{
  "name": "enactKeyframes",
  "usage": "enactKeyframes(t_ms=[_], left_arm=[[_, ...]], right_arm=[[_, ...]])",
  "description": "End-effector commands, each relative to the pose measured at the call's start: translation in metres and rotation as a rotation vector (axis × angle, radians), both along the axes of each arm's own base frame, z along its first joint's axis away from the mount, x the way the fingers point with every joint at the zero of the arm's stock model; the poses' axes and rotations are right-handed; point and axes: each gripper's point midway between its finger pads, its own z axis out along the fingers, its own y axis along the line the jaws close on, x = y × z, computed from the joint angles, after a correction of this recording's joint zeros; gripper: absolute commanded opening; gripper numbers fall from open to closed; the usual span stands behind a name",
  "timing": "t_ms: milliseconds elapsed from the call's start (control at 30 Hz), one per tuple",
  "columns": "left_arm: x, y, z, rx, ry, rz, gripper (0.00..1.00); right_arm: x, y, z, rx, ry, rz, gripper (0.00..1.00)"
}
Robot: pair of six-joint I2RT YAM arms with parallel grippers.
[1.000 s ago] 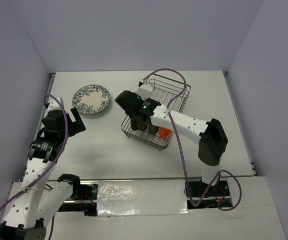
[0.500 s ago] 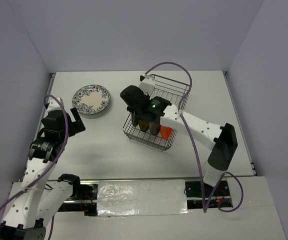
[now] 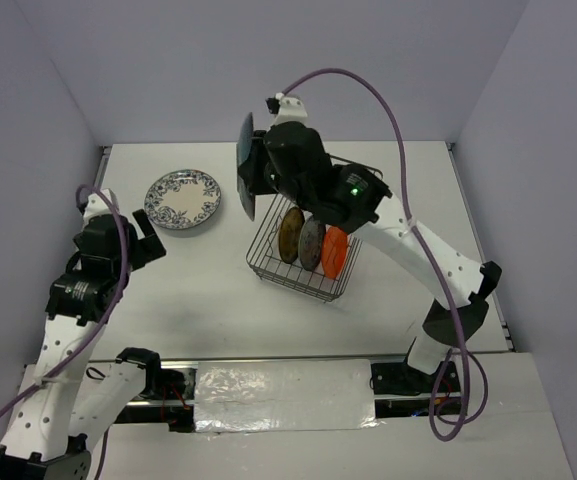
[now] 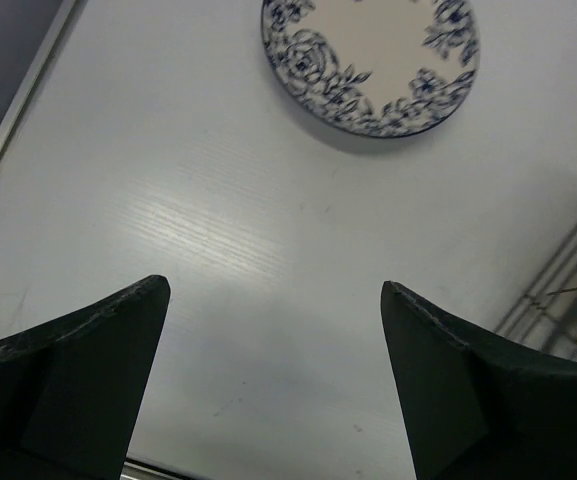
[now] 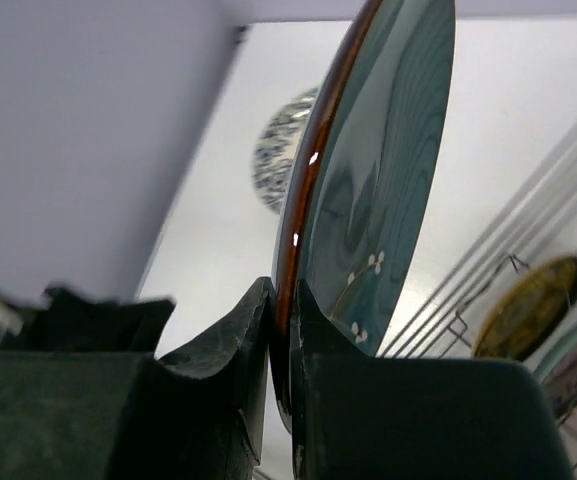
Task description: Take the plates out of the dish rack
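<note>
Teal plate (image 5: 388,180) on edge, rim pinched inside right gripper (image 5: 282,302)

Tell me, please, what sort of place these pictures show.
Probably a robotics lab test cell, not a kitchen: plain lilac walls box in a white table, two white robot arms stand at its near edge, and a dark wire dish rack holds small round plates.

Left wrist view: open pincer over the desk.
Left pincer (image 4: 275,288) fingers spread wide, nothing between them. Blue-and-white patterned plate (image 4: 368,50) lies flat on the white desk (image 4: 198,230), well beyond the fingertips. Dish rack (image 4: 558,290) wires enter at right edge.
</note>
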Motion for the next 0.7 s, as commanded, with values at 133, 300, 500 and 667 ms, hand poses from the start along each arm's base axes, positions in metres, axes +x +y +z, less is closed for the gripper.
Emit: enactKeyframes(t_ms=[133,300,500,667], left_arm=[[-0.027,-0.015,0.152,-0.268,-0.331,0.027,1.0],[-0.063,-0.065,0.242,-0.602,-0.566,-0.195,1.0],[-0.061,-0.14,0.224,-0.868,-0.397,-0.528,1.0],[-0.044,-0.166,0.155,-0.912,-0.169,-0.613,0.99]], right_arm=[[-0.061,-0.029,0.083,-0.5,-0.477,0.286,0.0],[-0.076,-0.057,0.004,-1.059,-0.623,0.261,0.0],[-0.109,-0.047,-0.019,-1.301,-0.876,0.157,0.0],[-0.139,-0.02,-0.026,-1.329,-1.021,0.249,0.0]])
